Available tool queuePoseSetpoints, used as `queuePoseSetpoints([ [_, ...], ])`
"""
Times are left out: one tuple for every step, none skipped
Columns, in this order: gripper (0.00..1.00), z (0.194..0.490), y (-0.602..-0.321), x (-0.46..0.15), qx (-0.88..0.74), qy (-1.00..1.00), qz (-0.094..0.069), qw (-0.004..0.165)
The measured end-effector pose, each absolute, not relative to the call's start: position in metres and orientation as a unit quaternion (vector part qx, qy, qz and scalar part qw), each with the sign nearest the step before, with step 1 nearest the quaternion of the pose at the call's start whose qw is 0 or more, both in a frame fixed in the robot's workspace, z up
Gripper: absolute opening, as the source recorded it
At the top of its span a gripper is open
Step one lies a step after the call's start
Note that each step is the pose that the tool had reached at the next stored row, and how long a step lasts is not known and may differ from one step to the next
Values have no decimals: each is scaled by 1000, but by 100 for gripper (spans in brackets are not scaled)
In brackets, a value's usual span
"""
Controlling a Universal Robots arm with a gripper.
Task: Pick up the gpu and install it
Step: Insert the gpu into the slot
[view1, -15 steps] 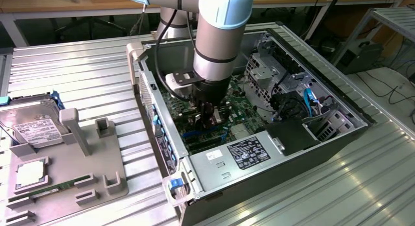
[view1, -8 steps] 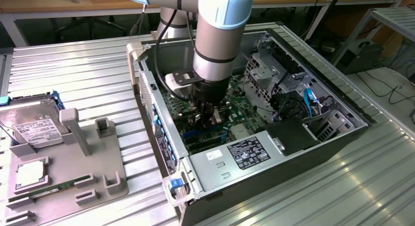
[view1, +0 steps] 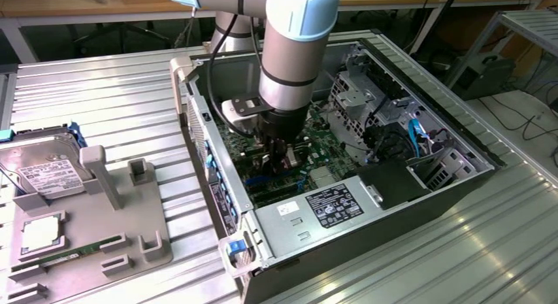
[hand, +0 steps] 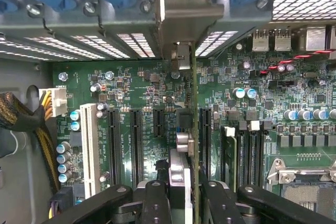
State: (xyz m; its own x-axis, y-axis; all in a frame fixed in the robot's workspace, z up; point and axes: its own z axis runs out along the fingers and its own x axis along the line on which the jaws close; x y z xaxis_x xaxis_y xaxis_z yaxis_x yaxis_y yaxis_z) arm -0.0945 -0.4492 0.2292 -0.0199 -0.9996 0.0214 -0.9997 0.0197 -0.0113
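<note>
The gpu (hand: 192, 108) shows edge-on in the wrist view as a thin upright card. Its silver bracket (hand: 184, 14) rests against the rear slot openings of the open computer case (view1: 222, 186). My gripper (hand: 184, 192) is shut on the gpu's near end, with one black finger (hand: 155, 198) on each side of it. The card stands over a black expansion slot (hand: 206, 140) on the green motherboard (hand: 157, 93); whether it is seated I cannot tell. In the exterior view the gripper (view1: 279, 161) reaches down into the case, over the motherboard's middle.
Other black slots (hand: 135, 140) and a white slot (hand: 89, 140) lie beside the card, and sleeved cables (hand: 21, 119) run along one side. The power supply (view1: 336, 206) fills the case's near end. At the exterior view's left, a grey tray (view1: 131, 238) holds a hard drive (view1: 48, 173) and a RAM stick (view1: 61, 255).
</note>
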Motion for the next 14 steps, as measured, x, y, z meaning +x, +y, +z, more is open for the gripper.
queuePoseSetpoints([
  [29,229,-449,-95,700,-714,11,4],
  [29,229,-449,-95,700,-714,11,4],
  [29,228,-449,-95,700,-714,11,4],
  [29,228,-449,-95,700,-714,11,4],
  [29,228,-449,-95,700,-714,11,4],
  [29,227,-449,-95,700,-714,11,4],
  [29,227,-449,-95,700,-714,11,4],
  [29,227,-449,-95,700,-714,11,4],
  [29,227,-449,-95,700,-714,11,4],
  [29,227,-449,-95,700,-714,11,4],
  [29,226,-449,-95,700,-714,11,4],
  [29,226,-449,-95,700,-714,11,4],
  [29,227,-449,-95,700,-714,11,4],
  [29,227,-449,-95,700,-714,11,4],
])
